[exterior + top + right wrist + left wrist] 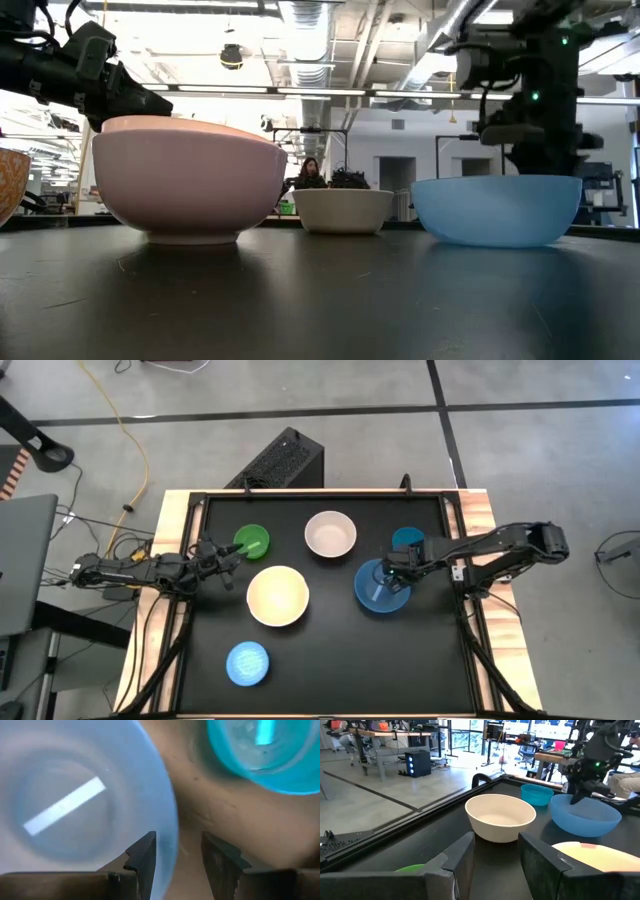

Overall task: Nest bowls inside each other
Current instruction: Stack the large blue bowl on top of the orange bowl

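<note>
On the table's left, the left gripper (232,559) hangs with its fingers parted and nothing between them, just beside the small green bowl (251,541); that arm looks to be waiting. Nearer the front lies the small light blue bowl (247,663), well apart from the rest. In the middle stand the large cream-yellow bowl (277,596), which the low view shows sitting inside a pink one, and behind it the white bowl (330,534). On the right, the right gripper (392,566) hovers over the far rim of the big blue bowl (381,588), fingers spread and nothing held, with the teal bowl (408,540) just beyond it. The wrist view suggests the blue rim lies between the two fingers, though the blur makes that hard to settle. One bowl already sits inside another, so the nesting is under way, and the step in hand seems to be a grasp at the right. That calls for straddling one rim, closing, lifting, and lowering that bowl centred into a larger one.
</note>
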Robot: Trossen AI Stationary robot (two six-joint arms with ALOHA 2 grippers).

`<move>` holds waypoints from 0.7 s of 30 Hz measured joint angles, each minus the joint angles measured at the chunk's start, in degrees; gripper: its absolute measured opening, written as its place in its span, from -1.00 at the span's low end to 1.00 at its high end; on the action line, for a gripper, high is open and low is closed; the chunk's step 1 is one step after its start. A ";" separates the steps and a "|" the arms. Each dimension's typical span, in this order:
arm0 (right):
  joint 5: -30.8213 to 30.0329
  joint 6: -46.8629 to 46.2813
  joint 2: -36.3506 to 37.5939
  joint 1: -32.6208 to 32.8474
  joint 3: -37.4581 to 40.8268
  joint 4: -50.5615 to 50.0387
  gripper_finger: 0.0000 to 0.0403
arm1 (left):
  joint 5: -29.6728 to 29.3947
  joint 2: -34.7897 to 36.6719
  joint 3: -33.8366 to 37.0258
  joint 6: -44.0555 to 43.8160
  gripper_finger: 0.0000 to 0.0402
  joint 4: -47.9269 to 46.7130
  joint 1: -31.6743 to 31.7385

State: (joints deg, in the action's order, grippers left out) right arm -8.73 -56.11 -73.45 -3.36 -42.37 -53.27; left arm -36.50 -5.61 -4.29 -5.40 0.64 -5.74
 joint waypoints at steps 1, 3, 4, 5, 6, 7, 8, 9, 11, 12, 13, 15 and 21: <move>-0.02 -0.02 0.00 0.00 0.42 1.08 -0.15 | 0.01 0.00 0.00 -0.01 -0.30 0.00 -0.02; -0.02 -0.01 0.00 0.00 0.91 2.31 -0.17 | -0.01 0.00 0.00 -0.01 -0.30 0.02 -0.01; -0.05 0.01 0.00 0.00 0.92 2.69 -0.19 | -0.01 0.00 0.00 -0.01 -0.30 0.02 -0.01; -0.06 0.26 0.00 -0.02 0.92 2.92 -0.22 | -0.02 0.00 0.00 -0.01 -0.30 0.03 0.00; -0.04 0.43 0.00 -0.10 0.91 2.96 -0.27 | -0.05 0.00 0.00 -0.01 -0.30 0.04 0.00; -0.04 0.51 0.00 -0.18 0.79 2.91 -0.33 | -0.06 -0.01 0.00 0.00 -0.30 0.04 0.00; -0.04 1.01 0.00 -0.27 0.59 2.80 -0.40 | -0.06 0.00 0.00 -0.01 -0.30 0.04 0.00; -0.02 1.42 0.00 -0.48 0.31 2.72 -0.48 | -0.08 0.00 0.00 -0.01 -0.30 0.04 0.00; 0.03 2.02 0.00 -0.89 -0.67 2.50 -0.67 | -0.14 -0.02 0.00 0.01 -0.30 0.04 0.00; 0.24 2.38 0.00 -1.16 -1.39 2.16 -0.77 | -0.14 0.00 0.00 -0.01 -0.30 0.04 -0.02; 0.58 2.49 0.00 -1.45 -2.26 1.77 -0.86 | -0.15 0.00 0.00 -0.01 -0.30 0.04 0.00; 0.96 3.83 0.02 -1.77 -4.45 1.17 -0.94 | -0.14 0.00 0.00 -0.01 -0.30 0.07 -0.01; 1.17 8.02 -0.02 -1.68 -13.42 -0.35 -0.97 | -0.14 0.00 0.00 -0.01 -0.30 0.07 0.00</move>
State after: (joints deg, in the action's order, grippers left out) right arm -7.56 -48.09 -73.47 -5.04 -55.79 -53.62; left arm -36.64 -5.61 -4.29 -5.41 0.71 -5.74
